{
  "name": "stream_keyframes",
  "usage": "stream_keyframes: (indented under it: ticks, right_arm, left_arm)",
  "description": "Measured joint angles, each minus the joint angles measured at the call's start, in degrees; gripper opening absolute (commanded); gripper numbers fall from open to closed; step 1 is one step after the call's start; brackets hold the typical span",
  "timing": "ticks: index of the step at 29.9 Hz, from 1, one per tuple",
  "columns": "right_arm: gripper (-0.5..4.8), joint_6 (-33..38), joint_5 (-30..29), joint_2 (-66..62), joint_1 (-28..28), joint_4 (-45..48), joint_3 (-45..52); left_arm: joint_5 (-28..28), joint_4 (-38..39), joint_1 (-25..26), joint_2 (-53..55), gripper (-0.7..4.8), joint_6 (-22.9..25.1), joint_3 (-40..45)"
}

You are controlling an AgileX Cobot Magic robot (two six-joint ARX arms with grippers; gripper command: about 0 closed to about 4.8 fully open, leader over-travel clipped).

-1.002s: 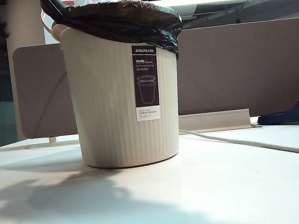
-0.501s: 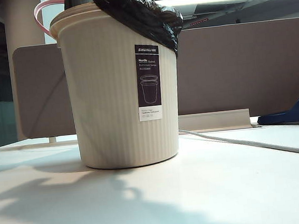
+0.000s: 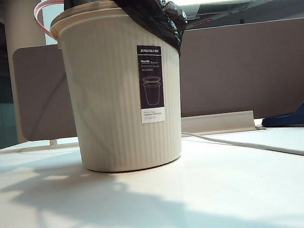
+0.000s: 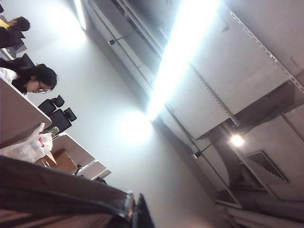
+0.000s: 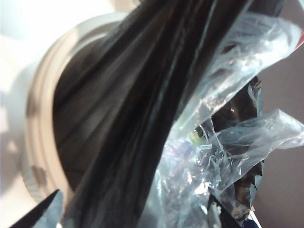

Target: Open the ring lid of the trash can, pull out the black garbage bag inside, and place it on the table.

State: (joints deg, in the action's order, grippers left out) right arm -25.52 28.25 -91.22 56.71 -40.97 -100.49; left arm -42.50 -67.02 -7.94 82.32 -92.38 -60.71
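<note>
The cream trash can (image 3: 113, 107) stands on the white table (image 3: 213, 194). The black garbage bag (image 3: 150, 12) rises out of its top and still drapes over the right rim. The pink ring lid (image 3: 38, 10) sticks up behind the can's left rim. Neither gripper shows in the exterior view. In the left wrist view my left gripper (image 4: 134, 216) is shut on a stretched fold of the bag (image 4: 57, 187), facing the ceiling. Above the can's rim (image 5: 35, 123), my right gripper (image 5: 133, 213) is open, its fingertips (image 5: 42, 211) wide on either side of the taut bag (image 5: 123, 118).
Crumpled clear plastic (image 5: 228, 133) lies in the bag's mouth. A dark blue slipper (image 3: 297, 113) sits at the far right and a white cable (image 3: 252, 147) runs across the table. A brown-grey partition (image 3: 244, 67) closes the back edge.
The bag's edge has come off the can's left rim and been drawn upward, baring that rim. The pink ring lid now shows behind it, and the can has shifted slightly.
</note>
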Motion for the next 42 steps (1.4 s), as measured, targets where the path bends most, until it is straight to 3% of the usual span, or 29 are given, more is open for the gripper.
stream_keyframes:
  ticks: [2,5,8,16,28,42]
  right_arm:
    - [2.68,0.02,0.00,-0.59,-1.33,0.66,0.00]
    - [2.50,0.07,-0.02,-0.92,-3.41,1.27,0.00]
    - [2.20,1.62,-4.09,-0.98,-5.46,1.29,0.00]
    - [2.57,4.70,-12.68,-1.09,-6.21,0.96,0.02]
    - [2.79,6.69,-18.86,-1.11,-5.95,-0.85,0.00]
    - [2.79,4.66,-16.41,-1.03,-5.09,1.25,0.00]
  left_arm:
    - [0.00,0.00,0.00,0.00,-0.05,0.00,0.00]
    - [-0.15,-0.02,0.00,0.00,-0.05,-0.02,0.00]
    - [-0.24,0.00,0.00,-0.02,-0.05,-0.02,-0.02]
    - [-0.15,0.07,0.04,-0.02,-0.05,0.00,-0.04]
    - [-0.13,0.28,0.11,-0.02,-0.05,-0.02,-0.15]
    - [-0.11,0.63,0.15,0.00,-0.05,0.02,-0.26]
